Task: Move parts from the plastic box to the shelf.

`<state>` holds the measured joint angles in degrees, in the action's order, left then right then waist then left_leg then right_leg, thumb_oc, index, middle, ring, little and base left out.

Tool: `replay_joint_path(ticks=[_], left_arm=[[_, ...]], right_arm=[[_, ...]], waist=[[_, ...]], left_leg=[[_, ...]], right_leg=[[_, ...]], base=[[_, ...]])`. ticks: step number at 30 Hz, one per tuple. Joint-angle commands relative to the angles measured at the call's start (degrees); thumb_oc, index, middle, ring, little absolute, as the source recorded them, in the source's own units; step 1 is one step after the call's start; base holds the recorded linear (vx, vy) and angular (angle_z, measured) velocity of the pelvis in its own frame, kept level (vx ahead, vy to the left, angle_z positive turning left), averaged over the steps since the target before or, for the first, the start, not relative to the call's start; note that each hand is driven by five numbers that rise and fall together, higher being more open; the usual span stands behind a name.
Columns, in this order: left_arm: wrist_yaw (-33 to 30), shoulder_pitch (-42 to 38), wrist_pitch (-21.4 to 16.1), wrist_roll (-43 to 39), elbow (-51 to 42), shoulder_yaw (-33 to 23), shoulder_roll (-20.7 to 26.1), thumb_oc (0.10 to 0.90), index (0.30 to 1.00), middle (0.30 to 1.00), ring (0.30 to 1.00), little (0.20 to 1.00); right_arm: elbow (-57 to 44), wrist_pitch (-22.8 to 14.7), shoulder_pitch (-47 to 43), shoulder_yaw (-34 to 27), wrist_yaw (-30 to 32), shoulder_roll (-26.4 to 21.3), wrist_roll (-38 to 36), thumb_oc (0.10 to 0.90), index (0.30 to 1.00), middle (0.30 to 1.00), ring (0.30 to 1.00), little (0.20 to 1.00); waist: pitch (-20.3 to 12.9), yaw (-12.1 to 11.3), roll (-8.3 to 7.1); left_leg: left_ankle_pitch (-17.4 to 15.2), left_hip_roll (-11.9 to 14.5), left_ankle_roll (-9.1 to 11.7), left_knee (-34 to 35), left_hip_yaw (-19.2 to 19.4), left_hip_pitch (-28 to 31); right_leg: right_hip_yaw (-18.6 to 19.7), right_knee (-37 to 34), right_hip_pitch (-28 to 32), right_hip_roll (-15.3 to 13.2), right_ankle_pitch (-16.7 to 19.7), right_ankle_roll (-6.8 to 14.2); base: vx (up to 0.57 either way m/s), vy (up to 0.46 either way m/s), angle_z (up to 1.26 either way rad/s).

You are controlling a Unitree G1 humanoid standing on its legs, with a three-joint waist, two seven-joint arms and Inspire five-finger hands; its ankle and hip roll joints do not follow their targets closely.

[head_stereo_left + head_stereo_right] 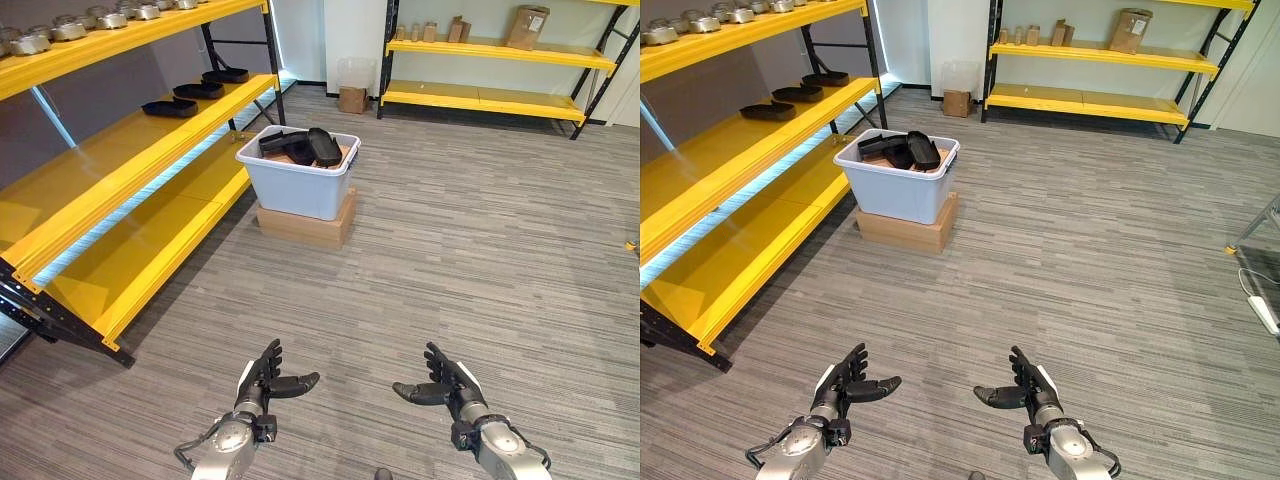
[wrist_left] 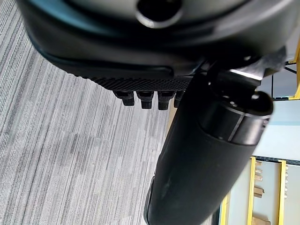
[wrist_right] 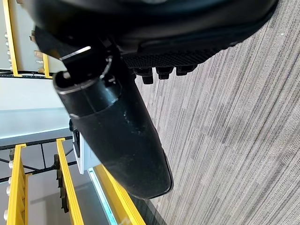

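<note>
A white plastic box stands on a flat cardboard box beside the yellow shelf. Several black parts lie piled in the box. Three black parts rest in a row on the shelf's middle level. Low in front of me, far from the box, my left hand and right hand hover over the carpet, both open with straight fingers and thumbs pointing toward each other. Neither holds anything. The left thumb and right thumb stand out large in the wrist views.
Metal parts line the shelf's top level. A second yellow shelf with cardboard boxes stands along the far wall, a small box and a clear bin on the floor next to it. Grey carpet stretches between me and the box.
</note>
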<state>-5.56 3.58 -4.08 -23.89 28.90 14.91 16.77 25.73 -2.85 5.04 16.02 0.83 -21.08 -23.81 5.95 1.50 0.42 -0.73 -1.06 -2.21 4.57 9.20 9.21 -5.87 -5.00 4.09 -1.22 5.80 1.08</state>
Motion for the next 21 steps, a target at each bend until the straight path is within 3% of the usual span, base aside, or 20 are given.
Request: replay_joint_path(ticks=[1,10,14,15,18,19,20,21], left_arm=[[0.4,-4.7,-4.4,2.0,-1.3,-2.4,1.3,0.9,1.0,1.0,1.0,1.0],[0.1,-5.4,-4.3,1.8,-2.3,-2.5,2.0,0.9,1.0,1.0,1.0,1.0],[0.1,-6.9,-4.7,1.0,-3.9,-1.9,2.9,0.9,1.0,1.0,1.0,1.0],[0.0,-7.3,-4.7,1.0,-4.5,-1.7,3.2,0.9,1.0,1.0,1.0,1.0],[-0.1,-7.1,-4.4,1.6,-5.5,-2.0,3.2,0.9,1.0,1.0,1.0,1.0],[-0.2,-7.0,-4.2,1.9,-6.2,-2.0,3.2,0.9,1.0,1.0,1.0,1.0],[-0.2,-7.0,-4.1,2.1,-6.3,-2.1,3.2,0.9,1.0,1.0,1.0,1.0],[-0.3,-6.1,-3.9,2.3,-6.6,-2.7,2.9,0.9,1.0,1.0,1.0,1.0]], right_arm=[[-2.0,-4.4,-4.8,-0.9,-0.3,-0.8,-1.3,0.9,1.0,1.0,1.0,1.0],[-2.4,-4.4,-6.2,-0.7,0.1,-1.5,-0.8,0.9,1.0,1.0,1.0,1.0],[-2.3,-4.2,-7.8,-0.8,0.0,-1.8,-1.5,0.9,1.0,1.0,1.0,1.0],[-2.2,-4.1,-7.9,-0.9,-0.1,-1.6,-1.6,0.9,1.0,1.0,1.0,1.0],[-2.7,-3.8,-6.6,-1.4,-0.4,-0.9,-1.9,0.9,1.0,1.0,1.0,1.0],[-3.0,-3.8,-6.0,-1.6,-0.3,-0.3,-2.1,0.9,1.0,1.0,1.0,1.0],[-3.4,-3.8,-5.8,-1.7,-0.2,-0.1,-2.3,0.9,1.0,1.0,1.0,1.0],[-3.4,-3.7,-5.2,-1.9,-0.1,0.2,-3.0,0.9,1.0,1.0,1.0,1.0]], waist=[[-2.2,-0.3,-1.14],[-1.5,-0.6,-1.51],[0.0,-0.8,-1.75],[0.7,-0.6,-1.64],[1.8,-0.2,-1.13],[2.7,0.2,-0.6],[3.4,0.6,0.08],[4.1,1.9,1.58]], left_leg=[[0.0,7.9,6.8,0.4,-0.2,0.9],[-0.7,7.6,6.2,-0.6,-0.4,0.2],[-3.7,6.1,4.0,-6.2,-1.3,-3.6],[-4.7,4.9,2.7,-7.5,-2.1,-4.5],[-6.2,2.8,0.5,-9.1,-3.0,-4.6],[-6.7,2.2,-0.2,-9.6,-3.5,-4.2],[-6.8,2.2,-0.5,-9.6,-3.9,-3.7],[-7.5,1.4,-1.3,-8.4,-4.9,-0.8]], right_leg=[[1.2,2.9,1.8,-5.0,-7.7,6.3],[1.7,4.1,0.8,-5.2,-8.0,6.4],[2.5,12.5,-3.9,-6.8,-9.6,7.4],[3.1,17.5,-6.5,-8.1,-9.2,8.2],[4.5,29.4,-11.7,-9.8,-2.6,8.8],[5.0,34.7,-14.2,-9.8,0.0,8.4],[5.3,39.0,-16.6,-9.1,-0.3,8.2],[5.8,43.3,-22.8,-7.1,-2.2,7.9]], base=[[0.0,0.0,0.0],[0.01,0.013,-0.01],[-0.02,0.167,-0.06],[0.0,0.251,0.03],[0.03,0.255,0.09],[0.04,0.27,0.49],[0.17,0.347,0.51],[0.34,0.283,0.27]])
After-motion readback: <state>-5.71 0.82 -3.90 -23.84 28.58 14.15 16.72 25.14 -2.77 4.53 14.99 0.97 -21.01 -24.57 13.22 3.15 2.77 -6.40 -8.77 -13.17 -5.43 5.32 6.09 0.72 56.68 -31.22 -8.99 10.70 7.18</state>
